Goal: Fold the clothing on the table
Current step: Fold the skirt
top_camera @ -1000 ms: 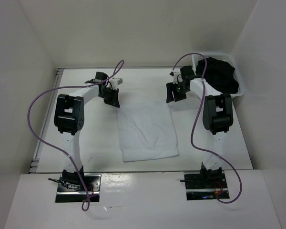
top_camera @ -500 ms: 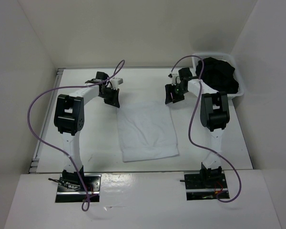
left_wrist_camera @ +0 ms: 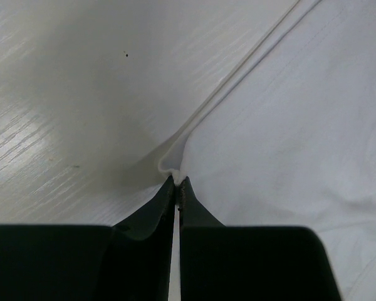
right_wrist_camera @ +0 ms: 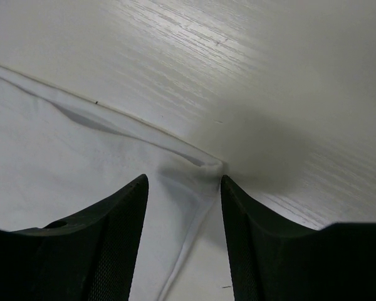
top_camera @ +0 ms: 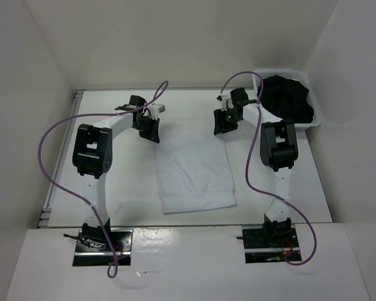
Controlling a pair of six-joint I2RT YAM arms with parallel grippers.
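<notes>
The white clothing [top_camera: 194,169] lies flat as a folded rectangle in the middle of the table [top_camera: 131,188]. At its far left corner my left gripper [top_camera: 149,134] is shut, pinching the puckered fabric corner [left_wrist_camera: 171,164] between its black fingertips [left_wrist_camera: 183,188]. My right gripper [top_camera: 225,127] stands over the far right corner, jaws open. That corner of the clothing [right_wrist_camera: 208,166] lies between the two fingers [right_wrist_camera: 237,207], with the hem running down between them. No part of the right corner is lifted.
A white basket [top_camera: 318,119] at the table's far right holds a black bundle of clothing [top_camera: 289,97]. White walls close in on three sides. Purple cables loop from both arms. A metal rail [top_camera: 61,157] runs along the table's left edge.
The right gripper has moved left and slightly farther to the clothing's far right corner, and its jaws have narrowed a little. The left gripper stays pinched on its corner.
</notes>
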